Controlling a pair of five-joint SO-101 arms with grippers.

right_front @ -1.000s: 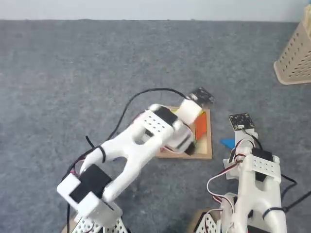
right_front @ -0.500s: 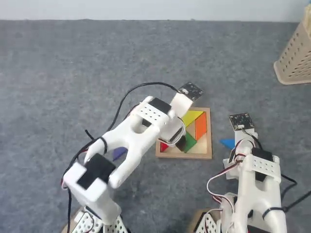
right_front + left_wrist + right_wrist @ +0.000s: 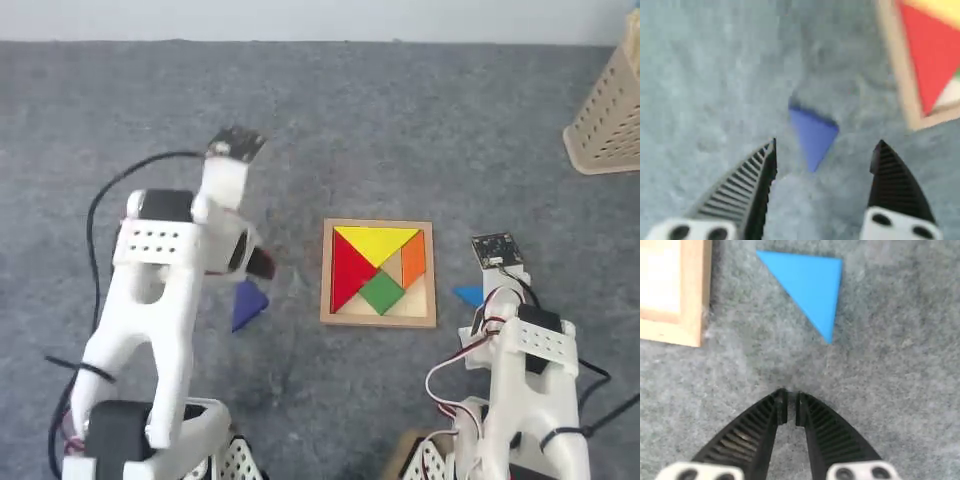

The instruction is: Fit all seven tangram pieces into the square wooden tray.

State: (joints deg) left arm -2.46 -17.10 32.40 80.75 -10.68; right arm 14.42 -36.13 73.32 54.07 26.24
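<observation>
The square wooden tray (image 3: 378,322) lies mid-table and holds a yellow triangle (image 3: 378,243), a red triangle (image 3: 348,272), a green square (image 3: 381,291) and an orange piece (image 3: 413,258). A dark blue triangle (image 3: 247,303) lies on the carpet left of the tray. My left gripper (image 3: 255,265) hovers just above it, open; in the left wrist view the blue triangle (image 3: 812,134) sits between the spread fingertips (image 3: 765,165). A light blue triangle (image 3: 467,295) lies right of the tray. My right gripper (image 3: 789,395) is shut and empty, a short way from that triangle (image 3: 810,282).
A beige perforated basket (image 3: 608,110) stands at the far right edge. The tray's corner (image 3: 687,290) lies close to the right gripper. Grey carpet covers the table, with open room behind the tray and on the left.
The left arm swung away from over the tray, leftwards, to above the dark blue triangle, uncovering the tray's pieces. The right arm has not moved.
</observation>
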